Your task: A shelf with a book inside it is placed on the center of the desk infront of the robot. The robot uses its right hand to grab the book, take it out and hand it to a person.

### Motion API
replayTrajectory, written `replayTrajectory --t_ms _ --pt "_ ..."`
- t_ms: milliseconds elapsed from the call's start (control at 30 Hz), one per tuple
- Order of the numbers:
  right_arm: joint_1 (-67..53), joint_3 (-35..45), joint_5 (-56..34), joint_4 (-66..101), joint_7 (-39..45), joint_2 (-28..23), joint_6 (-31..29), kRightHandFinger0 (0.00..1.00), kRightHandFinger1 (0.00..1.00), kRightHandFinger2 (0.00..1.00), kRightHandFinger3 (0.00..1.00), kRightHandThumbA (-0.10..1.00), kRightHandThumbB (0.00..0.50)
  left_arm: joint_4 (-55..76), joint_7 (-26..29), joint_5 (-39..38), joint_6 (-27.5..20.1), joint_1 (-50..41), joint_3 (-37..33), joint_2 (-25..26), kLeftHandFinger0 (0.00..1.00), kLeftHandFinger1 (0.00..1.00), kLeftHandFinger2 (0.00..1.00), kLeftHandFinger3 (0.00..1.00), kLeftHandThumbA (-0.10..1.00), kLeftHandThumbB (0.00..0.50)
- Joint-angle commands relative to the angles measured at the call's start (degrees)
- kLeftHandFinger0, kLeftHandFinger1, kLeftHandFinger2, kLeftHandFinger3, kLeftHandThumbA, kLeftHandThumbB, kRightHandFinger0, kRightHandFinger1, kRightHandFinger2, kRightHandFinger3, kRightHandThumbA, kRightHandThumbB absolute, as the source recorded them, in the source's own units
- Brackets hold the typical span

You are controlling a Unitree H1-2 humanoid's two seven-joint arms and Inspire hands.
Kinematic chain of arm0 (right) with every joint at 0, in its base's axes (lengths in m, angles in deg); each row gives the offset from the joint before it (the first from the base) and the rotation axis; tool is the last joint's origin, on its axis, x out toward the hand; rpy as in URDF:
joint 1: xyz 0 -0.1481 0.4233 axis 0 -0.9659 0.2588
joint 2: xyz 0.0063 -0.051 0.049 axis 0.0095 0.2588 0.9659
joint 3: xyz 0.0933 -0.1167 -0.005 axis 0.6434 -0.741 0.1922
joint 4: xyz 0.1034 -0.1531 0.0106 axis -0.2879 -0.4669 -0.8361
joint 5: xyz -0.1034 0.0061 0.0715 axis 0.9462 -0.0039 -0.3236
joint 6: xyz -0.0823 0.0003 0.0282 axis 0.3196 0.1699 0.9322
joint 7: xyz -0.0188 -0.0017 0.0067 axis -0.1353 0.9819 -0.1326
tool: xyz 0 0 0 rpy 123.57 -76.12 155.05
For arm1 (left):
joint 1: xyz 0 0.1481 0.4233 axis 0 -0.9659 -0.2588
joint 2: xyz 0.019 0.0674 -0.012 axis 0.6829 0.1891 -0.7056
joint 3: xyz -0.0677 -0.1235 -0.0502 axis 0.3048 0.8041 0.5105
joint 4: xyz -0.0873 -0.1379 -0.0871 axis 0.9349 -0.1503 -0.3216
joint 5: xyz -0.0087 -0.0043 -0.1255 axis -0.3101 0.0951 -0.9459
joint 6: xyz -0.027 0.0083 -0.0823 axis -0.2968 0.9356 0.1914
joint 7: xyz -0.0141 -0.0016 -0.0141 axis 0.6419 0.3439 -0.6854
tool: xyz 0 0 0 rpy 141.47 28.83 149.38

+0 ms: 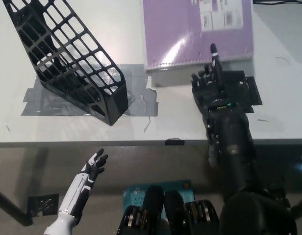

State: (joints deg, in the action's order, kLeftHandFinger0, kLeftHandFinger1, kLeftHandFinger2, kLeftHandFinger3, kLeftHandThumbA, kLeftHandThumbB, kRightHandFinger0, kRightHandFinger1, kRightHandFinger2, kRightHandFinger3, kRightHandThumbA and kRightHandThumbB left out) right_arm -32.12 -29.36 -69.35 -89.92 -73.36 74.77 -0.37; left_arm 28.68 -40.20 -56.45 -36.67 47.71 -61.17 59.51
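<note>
The purple book [197, 32] is out of the black shelf [67, 58] and sits at the top of the picture, over the desk [141, 132], with no person in view. The black right hand [210, 83] is just below the book, fingers apart and holding nothing, so the handing-over looks almost done or done. The white left hand [94, 166] rests open below the desk edge.
</note>
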Motion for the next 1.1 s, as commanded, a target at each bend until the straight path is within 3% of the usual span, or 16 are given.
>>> replayTrajectory --t_ms 0,33,67,233,333,367,467,533,633,733,900,1067 --pt "-0.25 -2.52 0.13 2.60 8.53 0.87 1.46 0.80 0.91 1.00 1.00 1.00 0.283 1.73 0.04 1.44 -0.85 0.82 -0.09 0.98 1.00 1.00 1.00 1.00 1.00 0.319" --pt "-1.39 -4.25 0.10 4.07 13.99 0.86 2.83 1.00 1.00 1.00 1.00 1.00 0.359 1.90 -0.08 1.37 -0.58 0.83 -0.07 0.99 1.00 1.00 1.00 1.00 1.00 0.315" --pt "-2.10 -5.62 0.46 5.32 16.81 0.90 3.32 1.00 1.00 1.00 1.00 1.00 0.411 1.91 -0.09 1.57 -0.64 0.84 -0.12 1.08 1.00 1.00 1.00 1.00 1.00 0.312" --pt "-7.31 -13.81 3.80 18.47 22.46 1.61 4.27 1.00 1.00 1.00 1.00 1.00 0.457 2.39 -0.13 2.16 -0.52 0.73 -0.25 1.20 1.00 1.00 1.00 1.00 1.00 0.304" --pt "-13.22 -20.67 5.57 33.88 23.64 1.33 6.15 1.00 1.00 1.00 1.00 1.00 0.444 2.54 -0.18 1.65 -0.14 0.62 -0.06 0.95 1.00 1.00 1.00 1.00 1.00 0.300" --pt "-17.18 -25.76 9.08 43.60 23.23 0.06 6.44 1.00 1.00 1.00 1.00 1.00 0.433 2.03 -0.35 0.68 -0.60 0.70 0.15 0.76 1.00 1.00 1.00 1.00 1.00 0.302" --pt "-22.89 -32.08 15.38 56.98 21.59 -2.65 5.86 1.00 1.00 1.00 1.00 1.00 0.441 1.41 -0.42 -0.10 -1.24 0.81 0.34 0.58 1.00 1.00 1.00 1.00 1.00 0.303" --pt "-26.15 -34.47 18.45 64.51 21.23 -3.92 4.84 1.00 1.00 1.00 1.00 1.00 0.415 1.53 -0.39 -0.19 -0.87 0.86 0.45 0.54 1.00 1.00 1.00 1.00 1.00 0.318" --pt "-33.11 -38.23 25.12 78.05 22.05 -6.81 2.63 1.00 1.00 1.00 1.00 1.00 0.454 1.72 -0.78 -1.14 -0.17 0.77 0.76 0.68 1.00 1.00 1.00 1.00 1.00 0.314" --pt "-40.22 -39.78 27.47 86.80 24.66 -9.23 0.49 1.00 1.00 1.00 1.00 1.00 0.452 0.90 -0.84 -1.40 -1.01 0.94 0.84 0.76 1.00 1.00 1.00 1.00 1.00 0.292" --pt "-50.50 -41.34 28.66 91.31 29.26 -11.46 -5.29 1.00 1.00 1.00 1.00 1.00 0.500 0.27 -0.97 -1.52 -1.33 0.64 0.69 0.69 1.00 1.00 1.00 1.00 1.00 0.288" --pt "-60.86 -42.68 34.53 90.66 30.46 -14.19 -9.96 1.00 1.00 1.00 1.00 1.00 0.496 0.23 -0.74 -1.25 -1.36 0.52 0.69 0.61 1.00 1.00 1.00 1.00 1.00 0.302"
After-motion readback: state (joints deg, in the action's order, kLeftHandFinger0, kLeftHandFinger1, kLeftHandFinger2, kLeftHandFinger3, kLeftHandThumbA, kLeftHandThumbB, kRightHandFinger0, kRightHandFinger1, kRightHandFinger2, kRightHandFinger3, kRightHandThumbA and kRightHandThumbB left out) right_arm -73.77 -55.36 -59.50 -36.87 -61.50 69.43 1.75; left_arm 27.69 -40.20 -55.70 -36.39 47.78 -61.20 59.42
